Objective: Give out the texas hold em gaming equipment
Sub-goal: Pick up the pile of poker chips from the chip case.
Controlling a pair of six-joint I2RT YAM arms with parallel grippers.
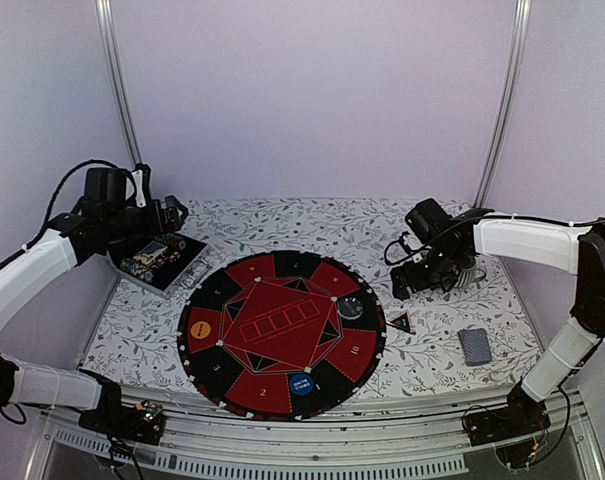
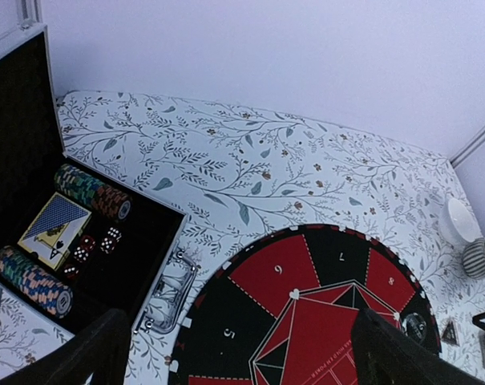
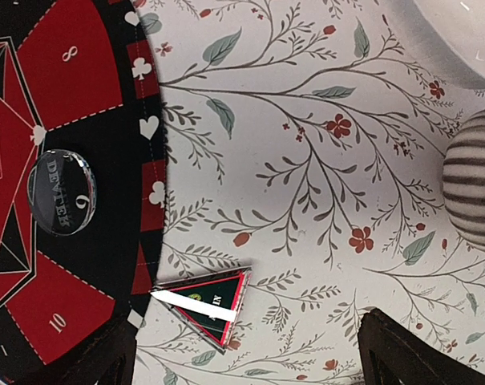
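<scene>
A round red-and-black poker mat (image 1: 282,335) lies mid-table. On it sit an orange disc (image 1: 203,327), a blue disc (image 1: 301,384) and a clear dealer button (image 1: 350,306), which also shows in the right wrist view (image 3: 62,192). A black-red triangle marker (image 1: 401,322) lies just off the mat's right edge (image 3: 206,303). A grey-blue-backed card deck (image 1: 474,345) lies at the right front. An open case (image 1: 162,262) holds chip rows (image 2: 90,191), a card deck (image 2: 56,228) and dice. My left gripper (image 1: 177,213) hovers open over the case (image 2: 242,373). My right gripper (image 1: 407,278) hovers open and empty above the triangle (image 3: 250,365).
A white bowl (image 3: 458,32) and a ribbed grey cup (image 3: 474,180) stand on the floral cloth right of the mat, beyond my right gripper. The case's metal handle (image 2: 168,297) lies close to the mat's rim. Frame posts stand at the back corners.
</scene>
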